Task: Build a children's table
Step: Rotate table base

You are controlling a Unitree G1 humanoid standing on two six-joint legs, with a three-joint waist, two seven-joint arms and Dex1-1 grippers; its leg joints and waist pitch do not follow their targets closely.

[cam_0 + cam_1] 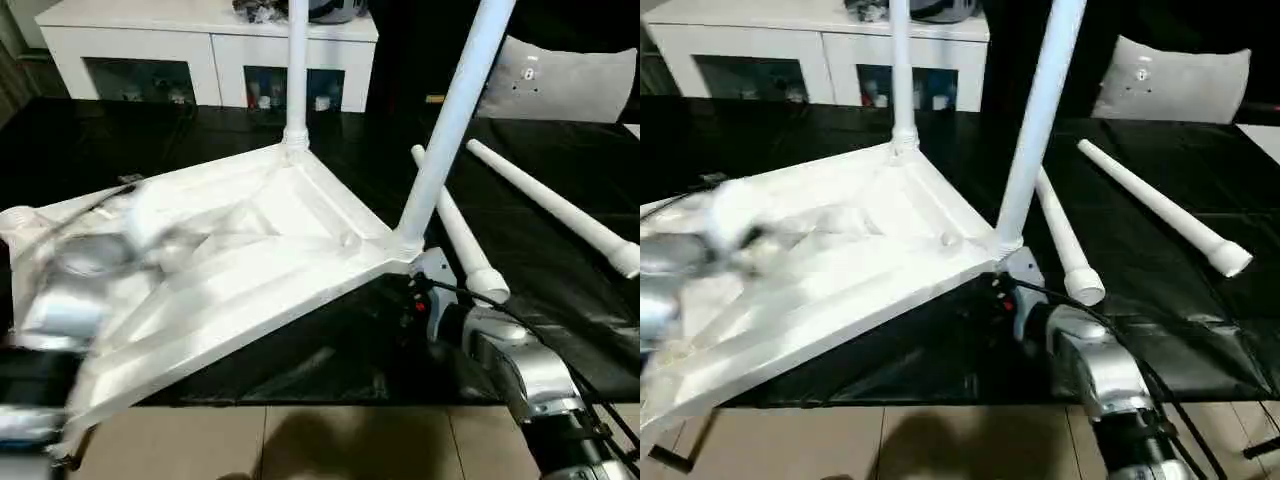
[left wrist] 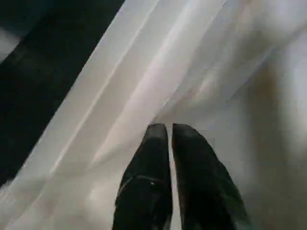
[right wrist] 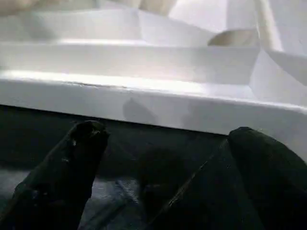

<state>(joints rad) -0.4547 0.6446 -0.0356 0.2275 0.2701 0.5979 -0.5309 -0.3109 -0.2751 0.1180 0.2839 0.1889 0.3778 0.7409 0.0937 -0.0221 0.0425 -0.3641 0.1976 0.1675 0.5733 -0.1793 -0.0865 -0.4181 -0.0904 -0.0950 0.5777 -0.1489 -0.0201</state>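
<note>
Top [image 1: 250, 260]: upside down on black tabletop [image 1: 560, 270], ribs up, centre-left.
Fitted legs [image 1: 455, 120]: two upright, 12 and 2 o'clock corners.
Loose legs [image 1: 545, 205]: two lying at 3 o'clock.
Left pincer [image 2: 170, 132]: pressed together over ribs.
Right pincer [image 3: 163, 139]: spread, beside top's rim.

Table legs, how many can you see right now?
4. Two stand in the tabletop's corner sockets: far leg, near-right leg. Two lie loose on the black surface to the right.
</note>
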